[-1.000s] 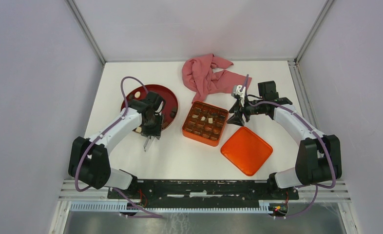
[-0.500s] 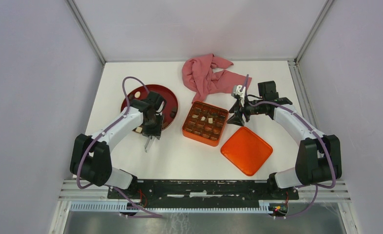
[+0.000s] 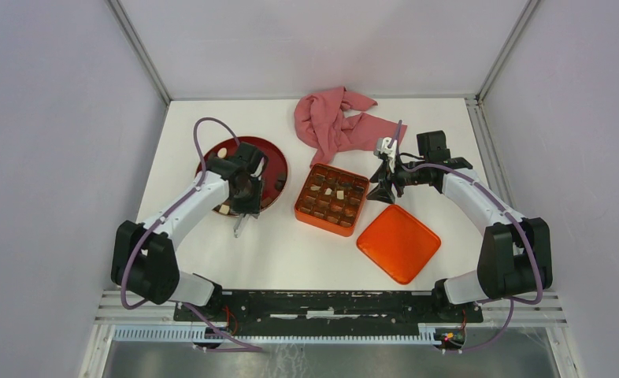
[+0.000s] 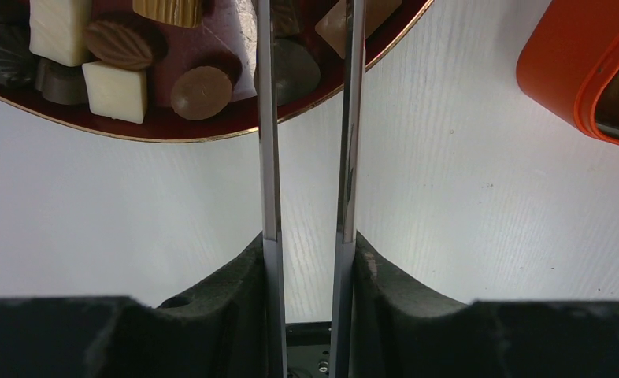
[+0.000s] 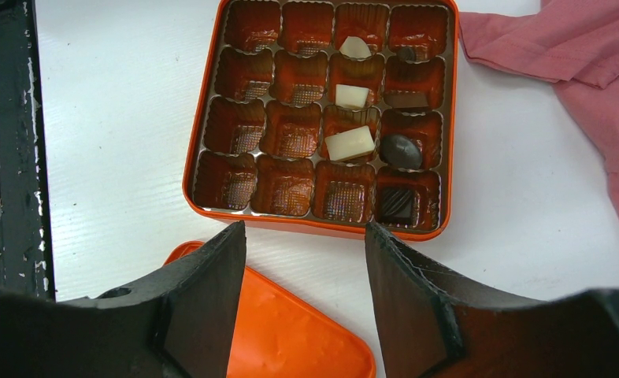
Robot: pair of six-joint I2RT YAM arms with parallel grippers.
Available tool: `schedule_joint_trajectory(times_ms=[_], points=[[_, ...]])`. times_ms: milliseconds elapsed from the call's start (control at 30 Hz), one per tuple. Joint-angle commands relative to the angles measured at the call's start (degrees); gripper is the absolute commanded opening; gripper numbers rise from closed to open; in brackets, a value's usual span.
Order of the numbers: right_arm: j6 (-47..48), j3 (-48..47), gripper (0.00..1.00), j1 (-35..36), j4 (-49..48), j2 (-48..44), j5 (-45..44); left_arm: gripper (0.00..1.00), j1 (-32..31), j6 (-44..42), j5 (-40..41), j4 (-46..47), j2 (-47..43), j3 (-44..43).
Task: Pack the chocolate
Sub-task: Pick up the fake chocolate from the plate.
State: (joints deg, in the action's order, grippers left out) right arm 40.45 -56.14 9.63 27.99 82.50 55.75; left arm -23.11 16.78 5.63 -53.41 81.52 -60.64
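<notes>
Chocolate pieces (image 4: 200,90), dark brown and cream, lie on the round dark-red plate (image 4: 172,130) at the table's left. My left gripper (image 4: 308,240) is shut on thin metal tongs (image 4: 268,157) and hangs over the plate's near rim (image 3: 243,206). The two blades stay a little apart; one dark round piece (image 4: 298,71) shows between them, and I cannot tell whether it is gripped. The blade tips are cut off at the top of the left wrist view. The orange tin (image 5: 451,118) holds a few cream (image 5: 350,143) and dark (image 5: 402,151) pieces. My right gripper (image 5: 305,228) is open and empty beside the tin.
The orange lid (image 3: 398,242) lies near the tin's right front corner, partly under my right gripper. A crumpled pink cloth (image 3: 334,122) sits at the back behind the tin (image 3: 331,198). Grey walls enclose the table.
My left gripper has shifted slightly back toward the plate with the tongs, and the blades have drawn a little closer together. The right arm has not moved.
</notes>
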Motion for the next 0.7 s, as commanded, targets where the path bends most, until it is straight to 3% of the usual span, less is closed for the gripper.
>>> schedule_joint_trajectory(times_ms=[0, 333, 667], points=[[1.2, -2.5, 0.63, -0.2, 0.2, 0.0, 2.0, 0.02, 0.2, -0.6, 1.6, 1.6, -2.5, -2.4], [1.3, -2.4, 0.63, -0.2, 0.2, 0.0, 2.0, 0.02, 0.2, -0.3, 0.5, 2.5, -5.8, -2.6], [1.2, -2.5, 0.63, -0.2, 0.2, 0.3, 1.9, 0.02, 0.2, 1.2, -15.2, 11.1, -15.8, 1.8]])
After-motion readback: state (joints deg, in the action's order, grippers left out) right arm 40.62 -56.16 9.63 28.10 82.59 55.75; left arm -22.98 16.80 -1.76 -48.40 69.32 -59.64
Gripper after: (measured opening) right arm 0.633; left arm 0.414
